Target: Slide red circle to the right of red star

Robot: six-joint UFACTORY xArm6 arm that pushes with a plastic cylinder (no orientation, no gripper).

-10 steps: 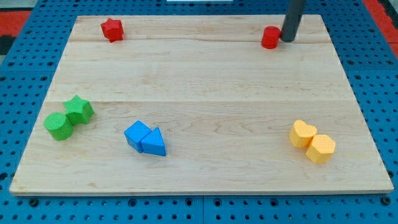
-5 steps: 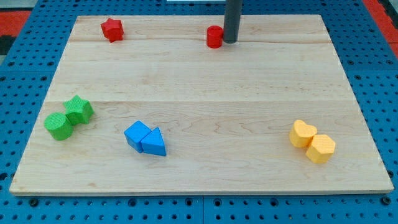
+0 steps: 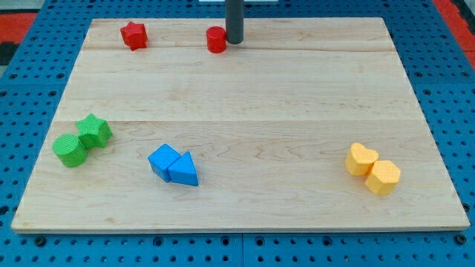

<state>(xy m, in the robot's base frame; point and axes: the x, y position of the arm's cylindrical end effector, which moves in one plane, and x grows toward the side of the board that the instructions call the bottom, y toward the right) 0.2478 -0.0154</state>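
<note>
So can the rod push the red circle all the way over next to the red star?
Probably yes. My tip touches the red circle on its right side, and no block sits between it and the red star.

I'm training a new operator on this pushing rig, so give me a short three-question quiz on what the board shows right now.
1. True or false: my tip is at the right side of the red circle.
2. Which block lies nearest the red star? A) red circle B) green star C) yellow heart
3. Fill in: the two blue blocks sit toward the view's ____ left.

Key: 1 true; 2 A; 3 bottom.
</note>
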